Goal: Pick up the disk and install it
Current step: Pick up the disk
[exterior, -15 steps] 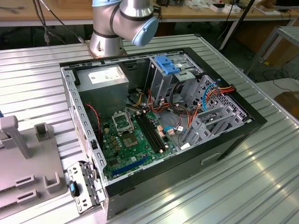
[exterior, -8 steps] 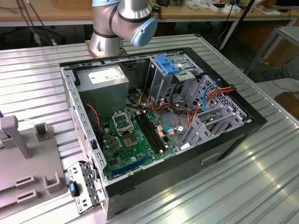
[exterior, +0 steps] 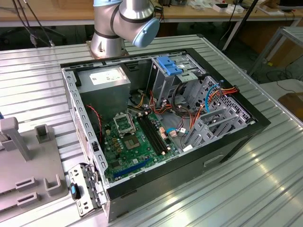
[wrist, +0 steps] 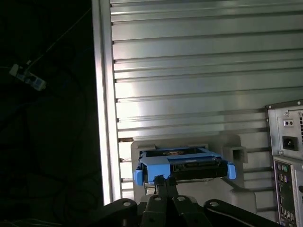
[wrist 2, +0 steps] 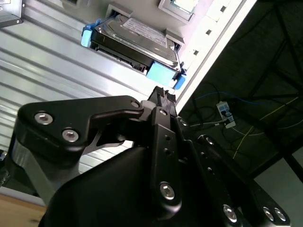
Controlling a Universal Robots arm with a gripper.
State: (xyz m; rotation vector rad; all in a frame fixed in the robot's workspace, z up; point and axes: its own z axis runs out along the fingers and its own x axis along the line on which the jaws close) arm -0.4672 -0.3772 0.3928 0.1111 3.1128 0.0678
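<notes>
The disk [wrist: 182,163] is a dark grey drive in bright blue rails. It rests tilted in a pale grey holder [wrist: 236,153] on the ribbed metal table, close to the table's edge. In the second wrist view the disk [wrist 2: 137,40] shows its flat top and a blue rail at each end. My gripper [wrist: 162,180] hangs well above the disk without touching it. Its two black fingers [wrist 2: 163,97] lie together, shut, with nothing between them.
An open computer case [exterior: 161,127] lies on the table, with a motherboard, cables and a grey drive cage under a blue bracket [exterior: 168,66]. Its rear panel [wrist: 286,156] stands beside the holder. The table's edge [wrist: 102,118] drops to a dark floor with cables.
</notes>
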